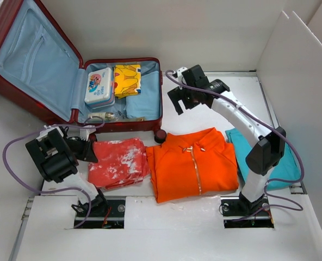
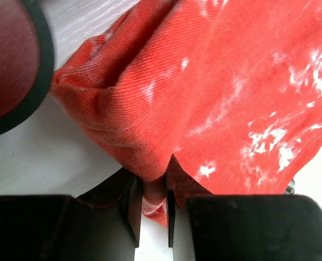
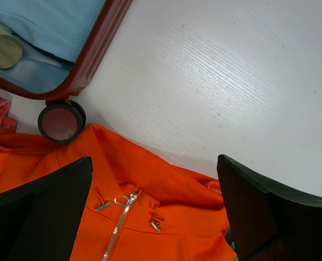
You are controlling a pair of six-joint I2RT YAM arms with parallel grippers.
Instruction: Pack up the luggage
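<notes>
Two claws hang over the white desk (image 3: 231,70). The left claw (image 2: 152,209) is clamped on a bunched fold of the red, white-blotched garment (image 1: 117,162), which lies just in front of the luggage (image 1: 36,60). That dark red case sits open at the far left, its lid leaning back, with a cartoon-printed box (image 1: 99,86) and a yellow cloth (image 1: 127,80) inside. The right claw (image 1: 185,100) is spread wide above the collar of the orange jacket (image 1: 193,163), holding nothing, near a black wheel (image 3: 61,120).
</notes>
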